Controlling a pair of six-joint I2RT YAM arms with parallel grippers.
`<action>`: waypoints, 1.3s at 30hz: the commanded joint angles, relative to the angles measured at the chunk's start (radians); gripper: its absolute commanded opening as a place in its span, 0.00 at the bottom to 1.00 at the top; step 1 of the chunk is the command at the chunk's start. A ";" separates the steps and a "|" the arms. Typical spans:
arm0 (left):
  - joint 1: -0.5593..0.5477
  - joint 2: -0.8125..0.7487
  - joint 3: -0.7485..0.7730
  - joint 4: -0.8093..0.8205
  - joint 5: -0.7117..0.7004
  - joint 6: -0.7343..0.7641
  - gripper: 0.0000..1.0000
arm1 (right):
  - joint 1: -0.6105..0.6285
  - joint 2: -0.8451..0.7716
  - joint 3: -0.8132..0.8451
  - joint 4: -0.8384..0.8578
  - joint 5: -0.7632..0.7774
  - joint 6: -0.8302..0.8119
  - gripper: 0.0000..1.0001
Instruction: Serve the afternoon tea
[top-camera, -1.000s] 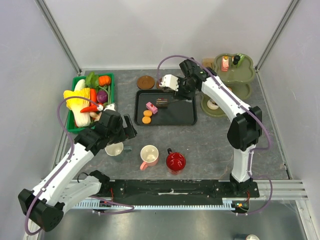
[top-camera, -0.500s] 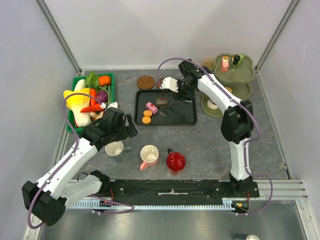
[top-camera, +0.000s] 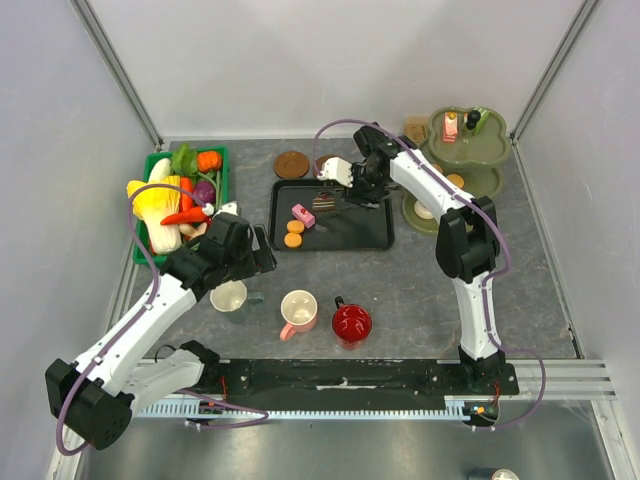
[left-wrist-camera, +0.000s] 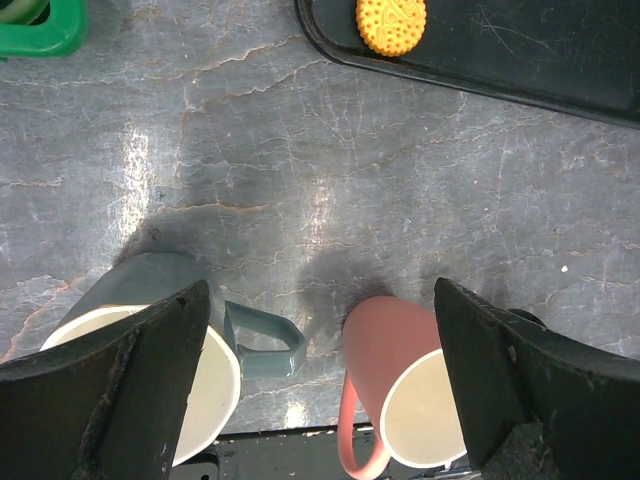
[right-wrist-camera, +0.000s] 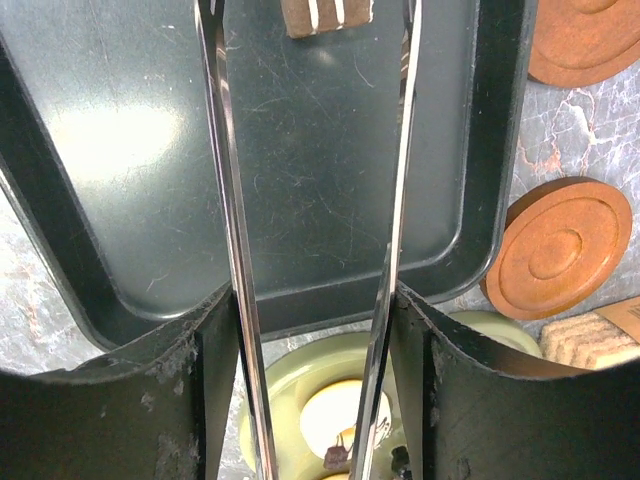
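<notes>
Three mugs stand near the front edge: a whitish one (top-camera: 229, 296) (left-wrist-camera: 150, 350), a pink one (top-camera: 299, 310) (left-wrist-camera: 420, 390) and a red one (top-camera: 351, 323). My left gripper (top-camera: 238, 252) (left-wrist-camera: 320, 295) hangs open above the table, one finger over the whitish mug's rim and the other beside the pink mug. My right gripper (top-camera: 354, 186) (right-wrist-camera: 315, 330) is shut on metal tongs (right-wrist-camera: 225, 200) over the black tray (top-camera: 365, 230) (right-wrist-camera: 300, 150). A brown cake (top-camera: 325, 204) (right-wrist-camera: 325, 12) lies between the tong blades. A pink cake (top-camera: 303, 216) and orange biscuits (top-camera: 294, 233) (left-wrist-camera: 391, 22) share the tray.
A green basket (top-camera: 152, 160) (left-wrist-camera: 40, 25) of toy vegetables stands at the left. Brown round coasters (top-camera: 291, 164) (right-wrist-camera: 557, 245) lie behind the tray. A green tiered stand (top-camera: 487, 150) at the back right carries pastries, and its lower plate (right-wrist-camera: 290, 400) holds a white one.
The right arm has come down over the tray's back edge with the tongs, closer to the brown cake. The left arm has barely shifted.
</notes>
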 joint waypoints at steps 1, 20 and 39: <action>0.004 0.001 0.023 0.036 0.003 0.026 0.99 | 0.000 -0.014 0.049 0.049 -0.032 0.046 0.63; 0.003 -0.088 0.008 0.022 0.046 0.023 0.99 | 0.006 -0.251 -0.087 0.208 -0.043 0.345 0.48; 0.003 -0.191 0.014 -0.055 0.039 0.022 0.99 | -0.021 -0.897 -0.445 0.399 0.412 1.095 0.43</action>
